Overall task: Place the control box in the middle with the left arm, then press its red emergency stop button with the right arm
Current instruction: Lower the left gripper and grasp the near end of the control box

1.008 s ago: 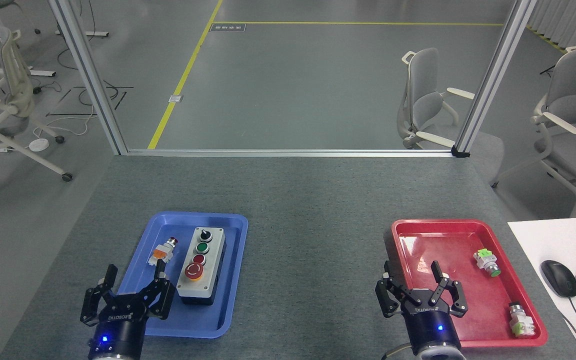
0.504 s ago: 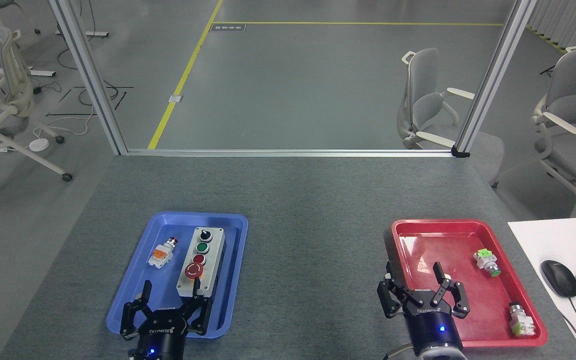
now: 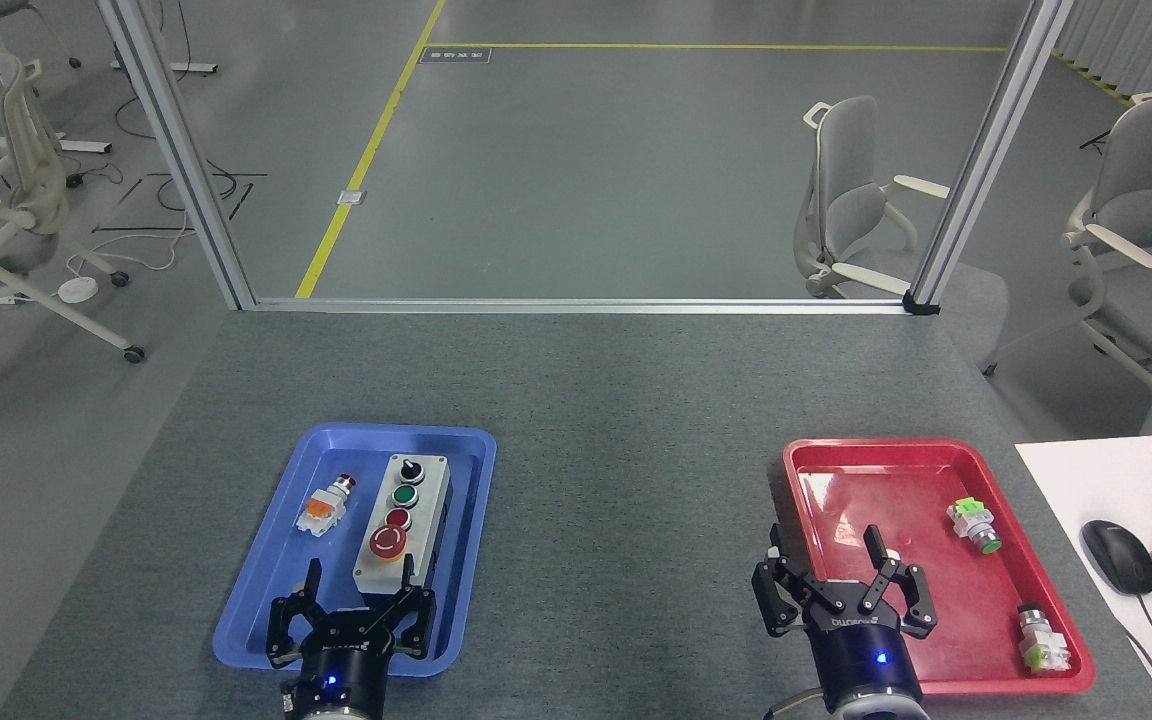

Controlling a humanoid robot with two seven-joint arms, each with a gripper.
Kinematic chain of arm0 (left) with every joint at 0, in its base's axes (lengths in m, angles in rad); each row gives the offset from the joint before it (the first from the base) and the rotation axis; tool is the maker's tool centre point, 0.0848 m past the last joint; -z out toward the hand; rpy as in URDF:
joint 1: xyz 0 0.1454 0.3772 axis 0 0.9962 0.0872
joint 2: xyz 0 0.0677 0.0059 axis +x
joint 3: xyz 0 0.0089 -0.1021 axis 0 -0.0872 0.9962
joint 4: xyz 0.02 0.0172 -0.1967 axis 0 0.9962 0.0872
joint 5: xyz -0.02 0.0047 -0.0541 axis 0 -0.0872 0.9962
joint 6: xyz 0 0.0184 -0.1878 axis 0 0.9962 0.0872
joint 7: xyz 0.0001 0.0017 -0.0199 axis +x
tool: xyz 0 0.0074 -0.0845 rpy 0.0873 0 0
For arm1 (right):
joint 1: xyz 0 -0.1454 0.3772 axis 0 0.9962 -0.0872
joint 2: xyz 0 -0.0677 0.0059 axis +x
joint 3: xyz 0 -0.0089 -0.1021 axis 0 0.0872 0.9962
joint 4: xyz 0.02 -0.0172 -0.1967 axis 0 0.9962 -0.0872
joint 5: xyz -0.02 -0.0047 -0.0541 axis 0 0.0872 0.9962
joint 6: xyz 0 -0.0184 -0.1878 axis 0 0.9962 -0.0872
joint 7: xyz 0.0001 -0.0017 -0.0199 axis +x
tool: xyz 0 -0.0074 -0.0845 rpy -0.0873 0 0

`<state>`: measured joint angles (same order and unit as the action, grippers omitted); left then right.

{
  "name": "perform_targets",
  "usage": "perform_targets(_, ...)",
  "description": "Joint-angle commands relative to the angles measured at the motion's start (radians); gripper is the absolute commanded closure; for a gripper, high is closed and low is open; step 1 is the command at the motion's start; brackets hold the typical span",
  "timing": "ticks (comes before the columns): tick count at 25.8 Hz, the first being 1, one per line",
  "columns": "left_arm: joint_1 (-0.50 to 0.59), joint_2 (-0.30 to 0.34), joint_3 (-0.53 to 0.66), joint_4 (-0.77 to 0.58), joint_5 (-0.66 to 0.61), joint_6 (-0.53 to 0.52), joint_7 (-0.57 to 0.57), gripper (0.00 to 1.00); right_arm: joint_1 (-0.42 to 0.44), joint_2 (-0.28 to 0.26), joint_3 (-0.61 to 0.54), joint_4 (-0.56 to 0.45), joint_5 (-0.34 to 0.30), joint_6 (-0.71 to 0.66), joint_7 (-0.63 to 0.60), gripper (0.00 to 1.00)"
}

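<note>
The left gripper (image 3: 356, 592) has slid right since the earlier frames and now sits at the near end of the control box (image 3: 402, 530), fingers spread, while the box is in the blue tray (image 3: 256, 610) with its red emergency stop button (image 3: 388, 541) nearest the robot. To grab well it should probably straddle the box's narrow sides and close squarely, since the near tray rim leaves little room. The box's near end is hidden behind the fingers, so contact can't be judged; the right gripper (image 3: 841, 575) hangs open over the red tray (image 3: 936, 449).
</note>
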<state>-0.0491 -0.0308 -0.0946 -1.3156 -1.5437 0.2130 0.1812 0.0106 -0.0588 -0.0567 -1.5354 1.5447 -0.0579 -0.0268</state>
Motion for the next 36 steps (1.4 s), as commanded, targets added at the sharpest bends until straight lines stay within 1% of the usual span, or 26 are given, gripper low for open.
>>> perform_targets(1,-0.018,-0.003,0.0,0.056,0.001,0.0,0.0,0.02,0.0,-0.004,0.0,0.0,-0.001,0.0,0.005,0.02)
perform_targets(12,-0.075,-0.024,0.0,0.151,0.004,0.002,0.001,0.02,-0.003,-0.004,0.0,0.001,-0.001,0.001,0.005,0.02)
perform_targets(22,-0.166,-0.04,0.001,0.306,0.02,-0.004,0.009,0.02,-0.004,-0.004,0.001,0.001,-0.001,-0.004,0.005,0.02)
perform_targets(30,-0.241,-0.04,0.0,0.409,0.062,-0.014,0.009,0.02,-0.004,-0.006,0.001,0.001,-0.001,-0.008,0.005,0.02)
perform_targets(31,-0.252,-0.04,0.0,0.424,0.066,-0.014,0.011,0.04,-0.004,-0.006,0.001,0.001,-0.003,-0.008,0.005,0.02)
perform_targets(32,-0.261,-0.038,0.0,0.438,0.071,-0.014,0.011,0.09,-0.004,-0.006,0.001,0.001,-0.003,-0.008,0.005,0.02)
perform_targets(33,-0.265,-0.038,0.0,0.449,0.074,-0.018,0.011,0.21,-0.004,-0.007,0.001,0.001,-0.003,-0.008,0.005,0.02)
perform_targets(34,-0.265,-0.035,0.0,0.454,0.074,-0.032,0.009,0.37,-0.006,-0.007,0.0,0.001,-0.003,-0.008,0.005,0.02)
perform_targets(35,-0.265,-0.029,0.0,0.454,0.074,-0.05,0.009,0.58,-0.006,-0.007,0.0,0.001,-0.003,-0.008,0.005,0.02)
perform_targets(36,-0.265,-0.028,0.0,0.454,0.074,-0.072,0.009,0.74,-0.008,-0.007,-0.002,0.001,-0.003,-0.008,0.005,0.02)
